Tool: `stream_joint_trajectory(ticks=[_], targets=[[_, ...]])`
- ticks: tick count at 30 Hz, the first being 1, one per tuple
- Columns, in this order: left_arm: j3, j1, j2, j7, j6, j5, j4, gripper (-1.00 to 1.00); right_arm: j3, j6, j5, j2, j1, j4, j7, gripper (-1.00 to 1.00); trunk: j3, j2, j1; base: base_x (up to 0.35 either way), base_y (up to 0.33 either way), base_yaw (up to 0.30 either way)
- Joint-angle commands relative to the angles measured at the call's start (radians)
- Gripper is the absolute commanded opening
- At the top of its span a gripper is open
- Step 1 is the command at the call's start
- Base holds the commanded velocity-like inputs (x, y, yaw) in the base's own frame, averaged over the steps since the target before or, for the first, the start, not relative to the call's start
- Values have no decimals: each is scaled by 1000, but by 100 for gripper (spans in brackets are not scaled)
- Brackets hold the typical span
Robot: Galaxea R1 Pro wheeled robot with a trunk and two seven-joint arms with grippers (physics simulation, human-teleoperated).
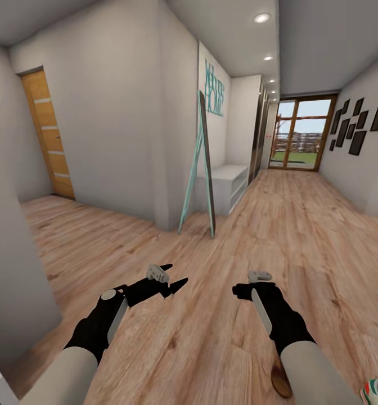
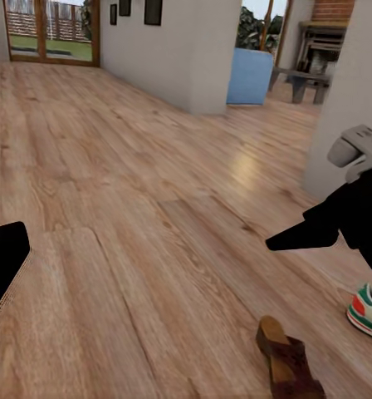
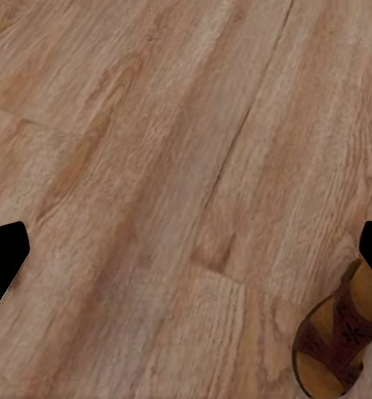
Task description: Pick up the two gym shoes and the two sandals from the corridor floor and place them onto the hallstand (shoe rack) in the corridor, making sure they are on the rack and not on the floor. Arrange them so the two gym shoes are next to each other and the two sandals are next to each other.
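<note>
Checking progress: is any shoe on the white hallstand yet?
No: the hallstand top looks bare, while a sandal lies on the floor.

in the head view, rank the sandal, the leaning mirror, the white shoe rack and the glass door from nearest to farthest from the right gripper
1. Sandal, on the floor just under the right gripper's forearm.
2. Leaning mirror, ahead against the wall corner.
3. White shoe rack, just behind the mirror.
4. Glass door, at the corridor's far end.

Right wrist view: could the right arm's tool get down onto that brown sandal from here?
Probably yes: the sandal lies on bare floor beside the open right tool, with nothing between them.
</note>
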Motion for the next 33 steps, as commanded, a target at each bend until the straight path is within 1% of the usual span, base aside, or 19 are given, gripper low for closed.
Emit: stream_joint_trajectory(ticks=[1, 18, 29, 33], targets=[[2, -1, 0, -4, -3, -1, 0, 100, -2, 4, -4, 1, 0, -1, -4, 100, -1, 0, 0, 349, 0, 0], [2, -1, 0, -4, -3, -1, 0, 100, -2, 4, -4, 1, 0, -1, -4, 100, -3, 0, 0, 349, 0, 2], [2, -1, 0, -4, -3, -1, 0, 100, -2, 4, -4, 1, 0, -1, -4, 100, -13, 0, 0, 349, 0, 121], [2, -1, 0, -4, -3, -1, 0, 100, -3, 4, -4, 1, 0, -1, -4, 100, -14, 0, 0, 349, 0, 54]])
